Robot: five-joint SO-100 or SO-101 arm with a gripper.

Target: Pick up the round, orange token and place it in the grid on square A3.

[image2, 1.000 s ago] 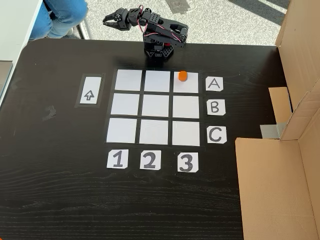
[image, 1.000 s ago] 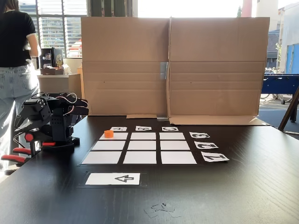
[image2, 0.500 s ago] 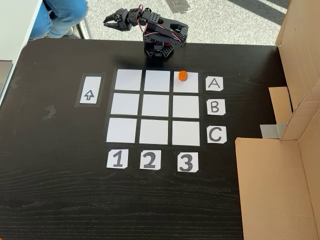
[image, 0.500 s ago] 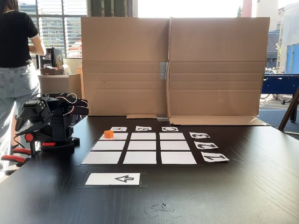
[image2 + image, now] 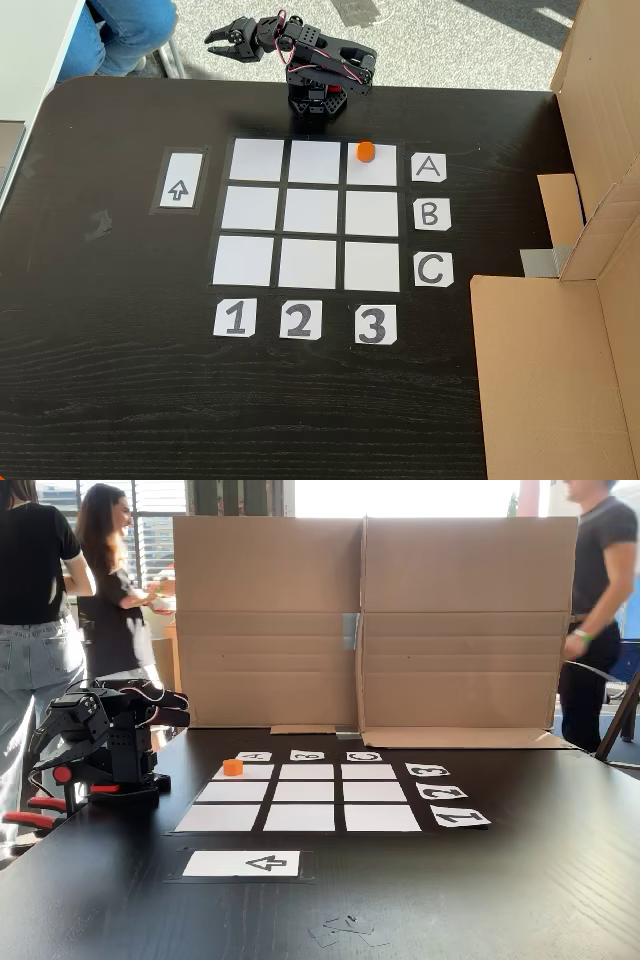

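Note:
The round, orange token [image 5: 233, 767] [image 5: 365, 151] stands upright on square A3 [image 5: 258, 772] [image 5: 374, 170], close to that cell's edge nearest the arm's base. A3 is the corner cell of the grid [image 5: 306, 792] [image 5: 310, 212] beside label A [image 5: 428, 168] and in the column of label 3 [image 5: 372, 324]. My black arm is folded back over its base, away from the grid. Its gripper [image 5: 223, 38] [image 5: 47, 748] hangs past the table edge, well clear of the token, jaws apart with nothing between them.
A white card with a black arrow [image 5: 242, 863] [image 5: 178, 190] lies beside the grid. A tall cardboard wall [image 5: 365, 620] [image 5: 590, 150] closes off one side of the black table. Red clamps [image 5: 30, 812] hold the base. People [image 5: 115, 600] stand behind the table.
The token and arm stay put, apart from a slight shift of the gripper. Two more people have come into view behind the cardboard.

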